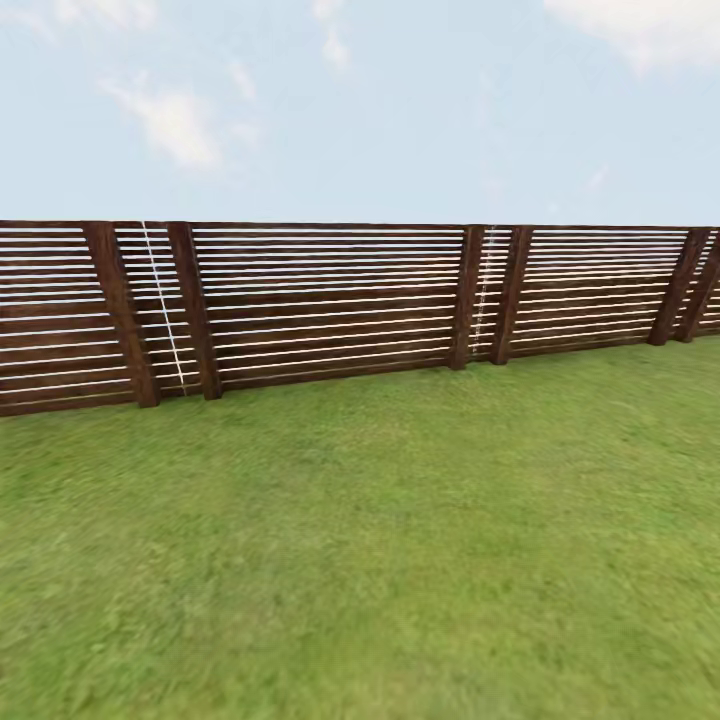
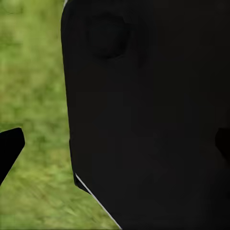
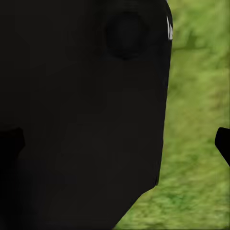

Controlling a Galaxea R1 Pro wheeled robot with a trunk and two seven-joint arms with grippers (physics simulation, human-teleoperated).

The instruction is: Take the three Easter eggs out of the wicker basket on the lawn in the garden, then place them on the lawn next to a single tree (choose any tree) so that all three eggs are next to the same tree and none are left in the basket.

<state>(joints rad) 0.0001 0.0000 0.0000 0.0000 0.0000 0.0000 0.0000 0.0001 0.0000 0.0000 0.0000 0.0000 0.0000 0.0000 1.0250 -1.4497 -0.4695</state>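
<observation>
Ahead of the robot, in the head view, the lawn (image 1: 380, 540) spreads out green and mottled up to a dark brown slatted fence (image 1: 330, 305). That fence runs across the whole width, its boards horizontal and its posts leaning a little. Above it lies pale blue sky (image 1: 400, 110) with a few thin clouds.

Beside the left gripper (image 2: 117, 148), the left wrist view has a large black robot part (image 2: 148, 115) close before the camera, with blurred grass to one side. One dark fingertip (image 2: 9, 148) juts in over the grass and another shows faintly against the black part; the fingers stand well apart with nothing between them.

Near the right gripper (image 3: 117, 143) the same black bulk (image 3: 81, 115) covers most of the right wrist view, and grass shows past it. One fingertip (image 3: 223, 143) sticks in at the edge over the grass, the other sits dim against the black; these too are spread wide and hold nothing.
</observation>
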